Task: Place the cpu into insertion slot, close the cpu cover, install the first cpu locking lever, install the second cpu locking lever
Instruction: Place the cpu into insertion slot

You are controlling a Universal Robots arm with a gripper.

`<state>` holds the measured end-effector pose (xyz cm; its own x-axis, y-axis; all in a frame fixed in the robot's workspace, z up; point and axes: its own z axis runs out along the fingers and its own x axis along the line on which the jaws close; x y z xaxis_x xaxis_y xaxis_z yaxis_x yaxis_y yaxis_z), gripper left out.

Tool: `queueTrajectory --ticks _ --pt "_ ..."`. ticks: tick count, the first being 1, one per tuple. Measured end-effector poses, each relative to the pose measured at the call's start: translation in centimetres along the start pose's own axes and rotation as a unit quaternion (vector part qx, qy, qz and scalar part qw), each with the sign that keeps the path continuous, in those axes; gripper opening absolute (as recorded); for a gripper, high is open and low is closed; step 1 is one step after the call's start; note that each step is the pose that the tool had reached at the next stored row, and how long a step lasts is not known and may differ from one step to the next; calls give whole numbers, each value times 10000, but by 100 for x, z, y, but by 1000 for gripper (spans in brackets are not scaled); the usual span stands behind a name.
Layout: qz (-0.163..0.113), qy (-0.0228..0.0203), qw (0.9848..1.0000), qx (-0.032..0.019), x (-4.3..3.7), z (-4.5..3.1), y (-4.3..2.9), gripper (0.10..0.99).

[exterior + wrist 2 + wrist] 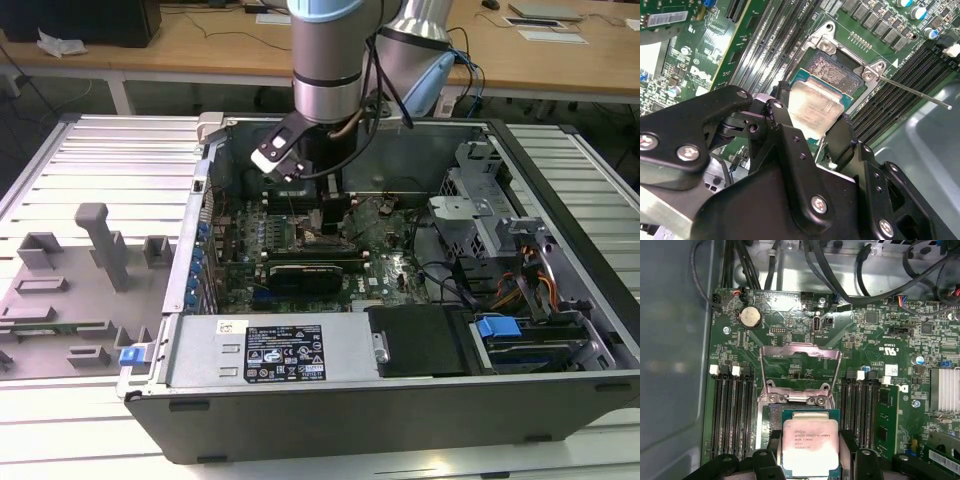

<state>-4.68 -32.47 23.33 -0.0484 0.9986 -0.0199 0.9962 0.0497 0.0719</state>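
In both wrist views the cpu (811, 442) (815, 106), a flat square chip with a dull silver top, sits between the black fingers (774, 452) of my gripper (811, 452) (812, 120), which is shut on it. The chip hangs just over the insertion slot (836, 70), whose dark contact field shows beyond the chip's far edge. The cpu cover (800, 349), a silver frame with a square window, stands folded open behind the slot. A thin locking lever (912, 91) sticks out sideways, unlatched. In the exterior view my gripper (322, 222) reaches down into the open computer case.
Long black memory slots (732, 410) (860, 410) flank the socket on both sides. A long black card (305, 272) lies across the board nearer the camera. Cables (875, 285) and a coin battery (750, 316) sit beyond the cover. Drive bays (520, 270) fill the exterior view's right.
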Motion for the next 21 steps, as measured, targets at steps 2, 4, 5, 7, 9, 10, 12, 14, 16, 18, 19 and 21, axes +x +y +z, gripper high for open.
queueTrajectory --ticks 2,4,5,7,9,10,12,14,16,18,19,21 --pt "0 0 10000 0 15 18 -6 541" --pt "0 0 10000 0 31 35 -12 541" --pt "0 1 10000 0 39 42 -15 541" --pt "0 1 10000 0 50 54 -21 541" --pt "0 0 10000 0 59 73 -28 541" --pt "0 0 10000 0 66 90 -32 541" --pt "0 0 10000 0 71 107 -37 541" --pt "0 0 10000 0 78 144 -44 541" --pt "0 1 10000 0 85 166 -51 541" --pt "0 1 10000 0 88 180 -56 541" --pt "0 0 10000 0 88 188 -58 541" --pt "14 -1 10000 0 89 218 -63 541"
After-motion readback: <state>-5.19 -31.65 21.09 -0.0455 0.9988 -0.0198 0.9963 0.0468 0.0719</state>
